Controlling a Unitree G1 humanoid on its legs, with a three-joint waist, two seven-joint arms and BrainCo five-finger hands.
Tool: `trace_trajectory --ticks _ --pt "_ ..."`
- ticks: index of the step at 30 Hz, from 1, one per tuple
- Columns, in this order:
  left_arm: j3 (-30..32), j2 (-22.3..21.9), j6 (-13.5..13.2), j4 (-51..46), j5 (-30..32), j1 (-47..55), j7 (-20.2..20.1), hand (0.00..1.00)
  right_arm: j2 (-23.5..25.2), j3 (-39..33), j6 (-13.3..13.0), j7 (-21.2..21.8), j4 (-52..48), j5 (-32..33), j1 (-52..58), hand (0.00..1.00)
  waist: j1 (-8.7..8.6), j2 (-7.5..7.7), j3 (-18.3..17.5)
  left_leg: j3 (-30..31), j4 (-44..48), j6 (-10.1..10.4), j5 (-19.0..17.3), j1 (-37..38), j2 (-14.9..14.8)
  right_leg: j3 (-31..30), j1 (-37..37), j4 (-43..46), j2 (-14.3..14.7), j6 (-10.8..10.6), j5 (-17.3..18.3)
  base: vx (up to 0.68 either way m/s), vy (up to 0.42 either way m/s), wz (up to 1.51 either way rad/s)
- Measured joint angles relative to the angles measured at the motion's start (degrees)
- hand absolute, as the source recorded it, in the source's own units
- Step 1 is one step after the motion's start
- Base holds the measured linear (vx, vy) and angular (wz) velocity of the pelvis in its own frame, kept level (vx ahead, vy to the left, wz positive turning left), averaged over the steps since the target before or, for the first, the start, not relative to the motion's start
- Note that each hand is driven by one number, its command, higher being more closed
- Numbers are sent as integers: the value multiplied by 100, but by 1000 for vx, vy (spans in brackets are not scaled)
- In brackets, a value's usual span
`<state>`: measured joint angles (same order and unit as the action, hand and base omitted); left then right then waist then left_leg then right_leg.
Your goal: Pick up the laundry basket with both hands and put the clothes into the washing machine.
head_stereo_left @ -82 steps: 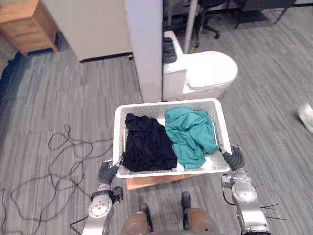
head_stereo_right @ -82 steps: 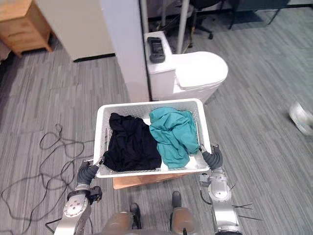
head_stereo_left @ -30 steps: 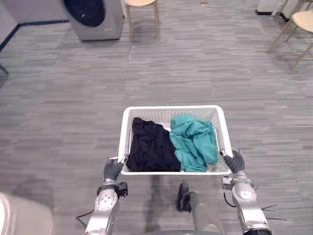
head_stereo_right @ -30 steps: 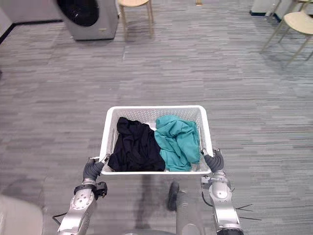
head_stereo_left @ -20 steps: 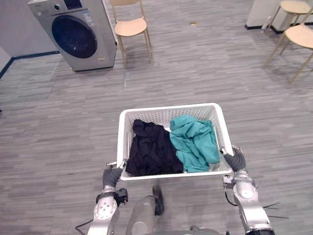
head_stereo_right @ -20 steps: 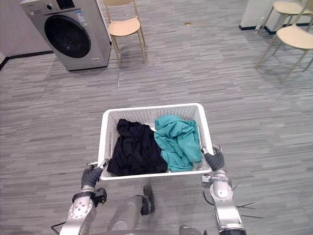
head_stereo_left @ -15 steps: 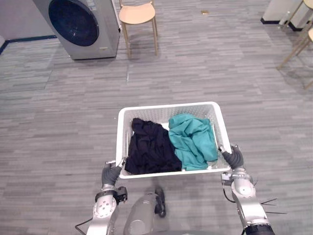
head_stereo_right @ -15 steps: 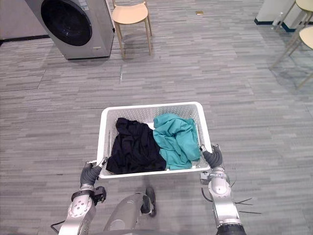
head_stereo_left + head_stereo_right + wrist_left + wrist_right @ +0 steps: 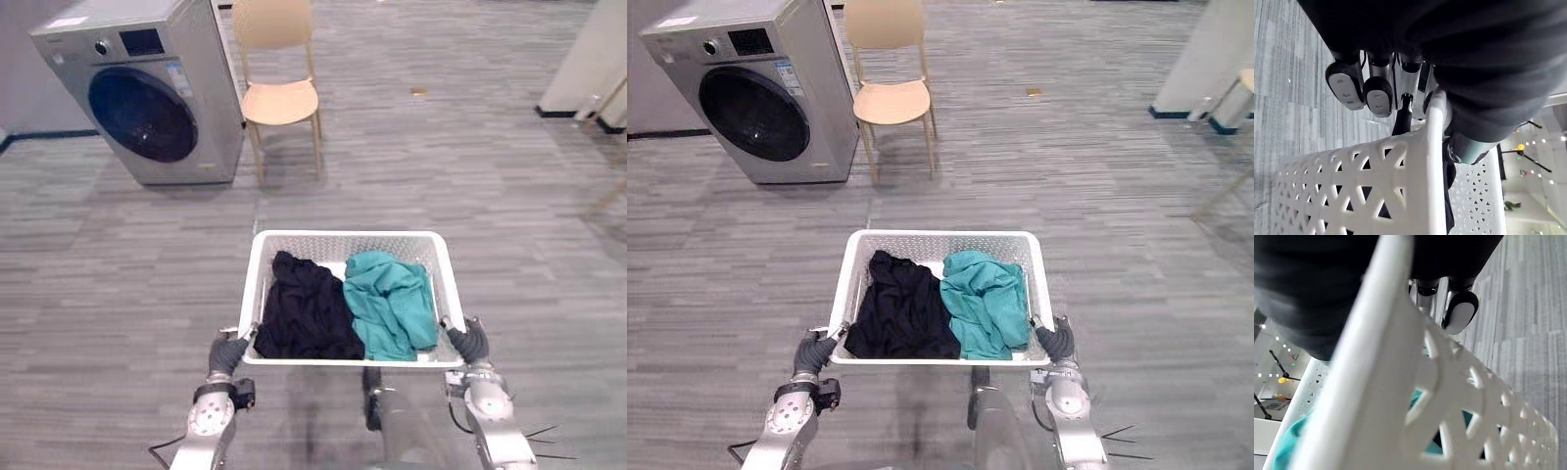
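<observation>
Grey floor (image 9: 118, 294) lies below the laundry basket (image 9: 343, 235) with 2 garments (image 9: 309, 318), whose rim the left hand (image 9: 227, 352) and right hand (image 9: 470, 343) grip with curled fingers.

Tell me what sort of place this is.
Likely a big open indoor room set up for laundry work, not a home utility room: a front-loading washing machine stands on a wide grey floor next to a wooden chair, and a white laundry basket holds black and teal clothes.
</observation>
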<state>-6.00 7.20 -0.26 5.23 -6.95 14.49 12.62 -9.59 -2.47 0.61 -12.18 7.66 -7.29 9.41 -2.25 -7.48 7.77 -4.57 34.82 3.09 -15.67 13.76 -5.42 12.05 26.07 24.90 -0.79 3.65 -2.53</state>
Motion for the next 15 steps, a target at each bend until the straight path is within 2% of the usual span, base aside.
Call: trace_trajectory --ticks 1,2,3,4,5,6,7,9,10,11,12,13,14,15 --pt "23 -24 0 1 0 8 1 100 -10 8 1 3 -12 0 -18 100 41 -43 32 -22 625 58 530 -251 -130 28 -171 5 79 28 139 761 -203 4" --pt "35 -58 1 9 -7 48 0 100 -15 19 39 1 -22 1 -31 100 141 -109 99 -41 1886 183 1276 -681 -497 70 -704 -187 232 63 347 712 -151 8" --pt "15 -40 -12 7 -10 77 0 100 4 19 72 -20 -38 8 -27 100 204 -127 143 -221 3163 -95 968 -1281 -902 118 -1462 -620 438 113 458 840 -169 11" --pt "17 -19 -16 7 -12 82 0 100 11 21 72 -20 -72 7 -27 100 265 -80 170 -292 3419 -208 829 -1465 -956 92 -1732 -824 455 99 507 771 -130 3" --pt "29 -21 -39 -4 -41 80 -1 100 5 22 71 -21 -200 8 -35 100 365 31 240 -437 3560 -378 517 -1883 -957 -39 -2292 -1231 449 89 544 597 -48 -15" --pt "58 -29 -133 -51 -149 104 -1 100 0 22 62 -21 -286 11 -116 100 489 73 261 -592 3188 -398 169 -2383 -833 -140 -2763 -1687 414 106 588 575 -16 -17" --pt "67 -32 -164 -65 -154 104 -1 100 -7 21 57 -21 -285 16 -165 100 488 91 267 -613 2892 -391 69 -2578 -762 -160 -2892 -1820 378 63 615 536 60 -11" --pt "101 -49 -201 -127 -154 83 -14 100 -54 20 54 -21 -266 80 -301 100 521 141 302 -609 1411 -367 -12 -3102 -386 -191 -3209 -2046 194 -133 758 460 113 3" --pt "110 -86 -200 -138 -150 62 -22 100 -90 18 51 -24 -215 128 -318 100 526 186 331 -527 44 -141 171 -3313 -91 -182 -3432 -2153 34 -282 910 539 173 10" --pt "116 -138 -198 -159 -145 98 -24 100 -105 16 50 -36 -193 151 -302 100 530 117 305 -415 -1300 203 550 -3311 32 -182 -3651 -2324 -18 -435 1027 540 186 5" --pt "117 -152 -190 -165 -139 113 -24 100 -101 16 48 -44 -162 167 -292 100 550 99 299 -462 -1517 144 1001 -3321 35 -216 -3809 -2407 -25 -525 1109 585 213 -11" --pt "119 -130 -149 -194 -136 128 -24 100 -50 19 48 -47 -72 194 -273 100 620 163 269 -660 -1385 -196 1428 -3198 169 -290 -4103 -2495 -146 -673 1229 651 233 2" --pt "144 -139 -95 -289 -128 126 -23 100 -23 10 44 -47 -45 212 -276 100 604 332 199 -686 -1066 -619 1145 -3287 350 -242 -4204 -2453 -397 -857 1335 684 234 12" --pt "122 -165 -89 -309 -118 114 -23 100 -55 -21 10 -46 -30 222 -278 100 594 354 177 -717 -773 -722 894 -3380 366 -279 -4173 -2310 -495 -899 1355 711 262 15"
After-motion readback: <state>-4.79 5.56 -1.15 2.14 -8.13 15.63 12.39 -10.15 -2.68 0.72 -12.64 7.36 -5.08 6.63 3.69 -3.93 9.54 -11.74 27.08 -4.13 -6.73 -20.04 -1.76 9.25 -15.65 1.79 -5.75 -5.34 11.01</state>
